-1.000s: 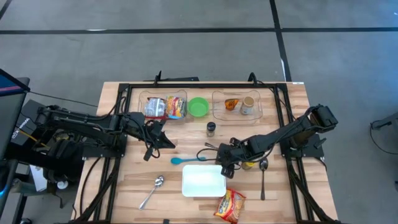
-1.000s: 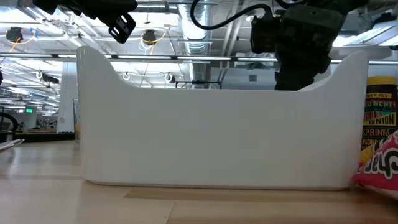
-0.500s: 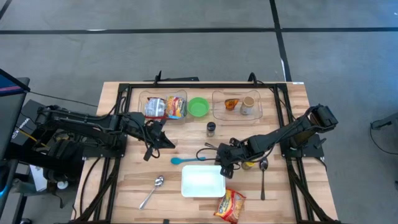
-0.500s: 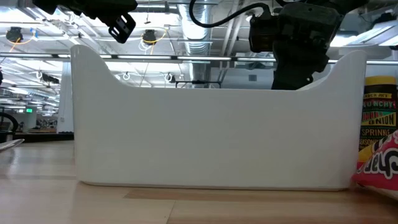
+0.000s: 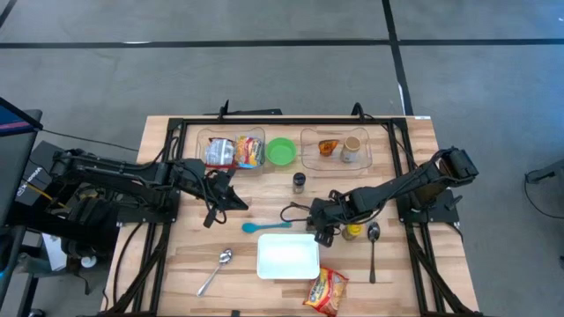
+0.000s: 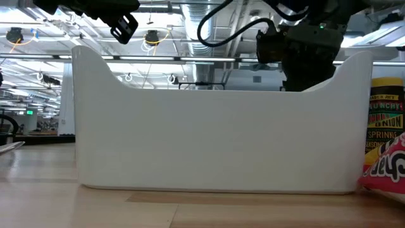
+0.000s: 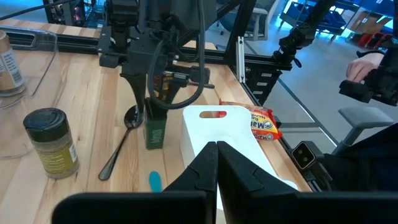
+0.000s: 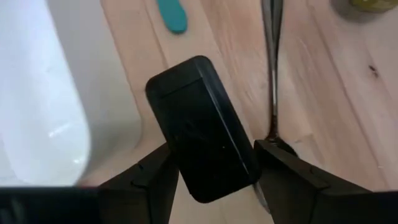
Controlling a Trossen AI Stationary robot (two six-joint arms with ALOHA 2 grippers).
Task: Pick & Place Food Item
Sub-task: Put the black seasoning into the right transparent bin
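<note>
My right gripper (image 5: 322,227) hangs just past the far right corner of the white tray (image 5: 288,257). It is shut on a small dark green container (image 7: 155,129) with a black lid (image 8: 199,127). The left wrist view shows the container upright, its bottom close to the wood beside a metal spoon (image 5: 372,245). Whether it rests there, I cannot tell. A yellow jar (image 5: 352,232) stands right behind it. My left gripper (image 5: 238,201) waits shut over the table's left middle, fingertips together (image 7: 216,148). My right gripper pinches the green container's top end between its two fingers, which stand on opposite sides just under the black lid's edge (image 8: 244,167). The fingers (image 8: 292,177) come from above, slanting steeply down. The container hangs upright below them, its green body (image 7: 155,134) bare.
A teal spoon (image 5: 264,226) lies left of the right gripper, a spice jar (image 5: 300,182) beyond it. A snack bag (image 5: 326,291) lies at the near edge, and a second metal spoon (image 5: 216,269) at near left. A green bowl (image 5: 281,151) and two clear trays (image 5: 335,148) line the far side.
My right gripper, still shut on the container, has drawn back a little from over the tray's far right corner toward the far edge and tipped slightly. The white tray has shifted a little in the low view. The left arm kept still.
</note>
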